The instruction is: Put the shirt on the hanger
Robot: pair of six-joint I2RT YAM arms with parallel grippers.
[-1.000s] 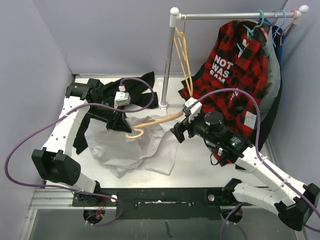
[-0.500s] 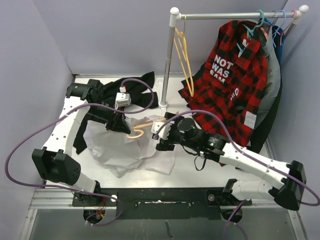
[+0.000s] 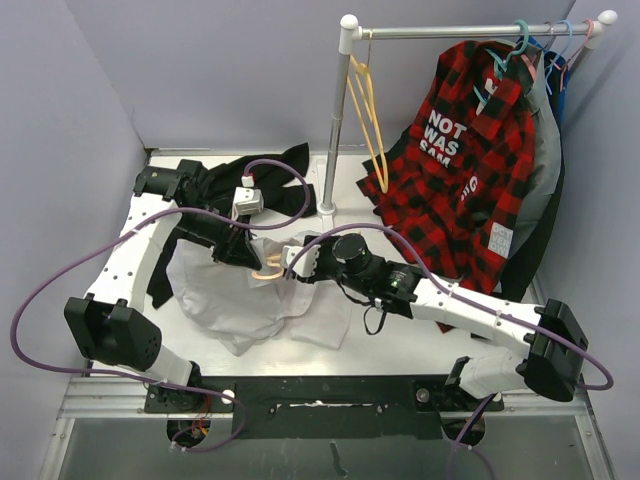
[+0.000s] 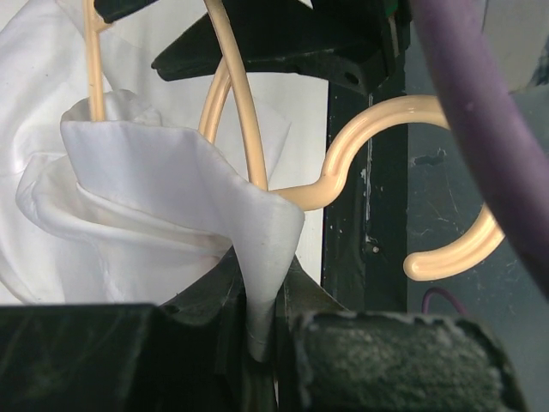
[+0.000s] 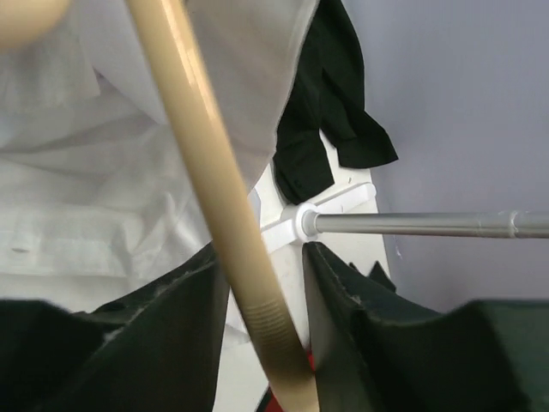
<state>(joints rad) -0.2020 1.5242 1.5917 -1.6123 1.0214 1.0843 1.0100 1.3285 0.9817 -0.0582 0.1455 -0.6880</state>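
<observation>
The shirt lies heaped left of centre, a fold pinched in the left gripper beside the hanger, whose arm the right gripper, just swung in from the right, now straddles half-closed, not yet clamped, likely to steady it for threading.

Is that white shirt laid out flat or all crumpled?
Crumpled: the shirt lies in a bunched heap of folds, and the left gripper pinches one edge of it up into a peak.
</observation>
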